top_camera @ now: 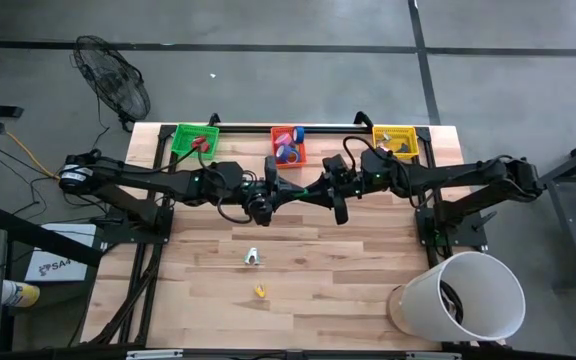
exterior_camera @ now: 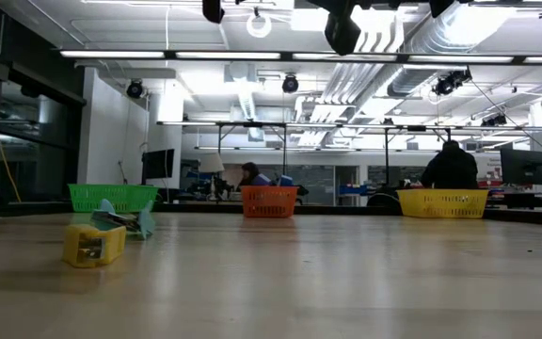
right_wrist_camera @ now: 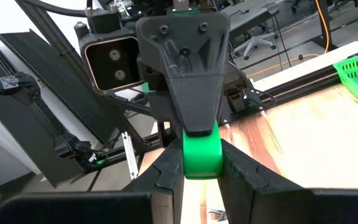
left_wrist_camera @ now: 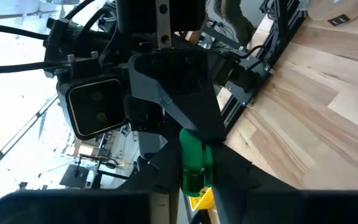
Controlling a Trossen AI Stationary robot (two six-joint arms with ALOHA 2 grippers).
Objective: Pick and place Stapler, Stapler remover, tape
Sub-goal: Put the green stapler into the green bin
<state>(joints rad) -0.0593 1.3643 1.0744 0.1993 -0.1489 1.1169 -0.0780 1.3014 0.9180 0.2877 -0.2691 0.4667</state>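
Two grippers meet on one green piece above a pale wood table

High view: the plank table (top_camera: 298, 310) carries green (top_camera: 195, 139), red (top_camera: 288, 146) and yellow (top_camera: 396, 141) bins along its far edge, with tape rolls (top_camera: 288, 152) in the red one. The left gripper (top_camera: 290, 192) and right gripper (top_camera: 318, 190) meet tip to tip mid-table.
Low view: a small yellow stapler (exterior_camera: 92, 245) lies on the wood, with an open workshop behind.
Wrist views: both grippers are clamped on a smooth green piece (right_wrist_camera: 202, 155).

Fluorescent strips (exterior_camera: 280, 55) light an open workshop beyond the wooden table (top_camera: 328, 270); a fan (top_camera: 113, 80) stands on grey concrete floor (top_camera: 268, 25).
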